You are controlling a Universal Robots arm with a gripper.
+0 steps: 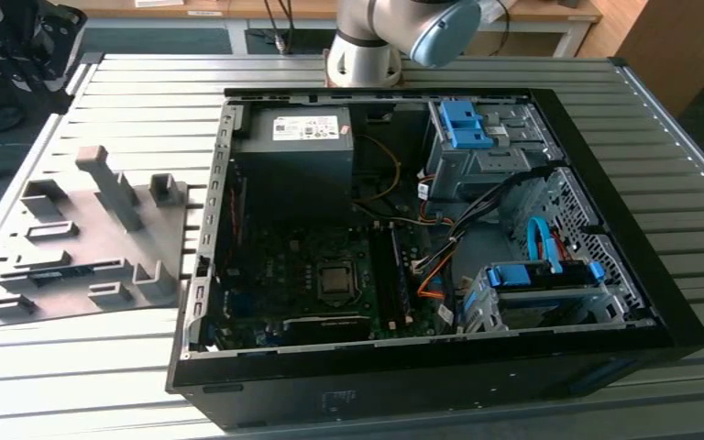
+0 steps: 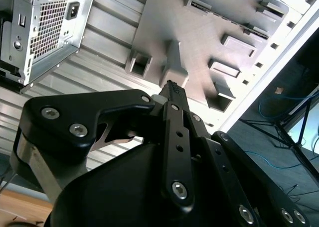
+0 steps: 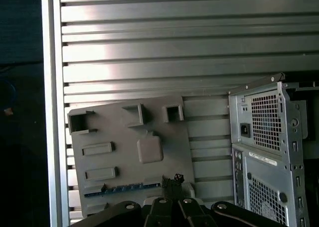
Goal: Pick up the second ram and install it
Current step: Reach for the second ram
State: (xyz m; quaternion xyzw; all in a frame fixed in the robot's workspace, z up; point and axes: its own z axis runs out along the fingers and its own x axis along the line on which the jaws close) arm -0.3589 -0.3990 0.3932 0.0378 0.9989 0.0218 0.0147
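The second ram (image 3: 122, 188) sits in a long slot of the grey fixture tray (image 3: 124, 162), showing as a thin blue-green strip w/ dark patches. In the exterior view it (image 1: 69, 271) lies near the tray's front edge. Its long axis runs roughly across that view, one end pointing toward the PC case (image 1: 682, 302) and the other toward the table's outer edge. Whether it lies flat or stands on edge can't be told.

The gripper (image 3: 173, 181) hangs over the tray. In the first wrist view its tip lines up near the case-side end of the stick, but it's apart from it, no contact. In the second wrist view the gripper (image 2: 172, 90) has its fingertips pressed together w/ nothing between them, and the tray is well below.

Step in hand, by judgement: approach for the pick. The stick isn't grasped yet and install isn't begun.

The pick likely calls for the fingers to part first. They'd then need squaring across the board's thin dimension, i.e. perpendicular to the long axis, and a grip near mid-length so it lifts level.

Beyond the tray, the case lies open on the slatted table (image 1: 107, 385), motherboard (image 1: 291, 266) facing up. The black slots (image 1: 389, 266) run beside the CPU socket. Their contents are too dark to tell.
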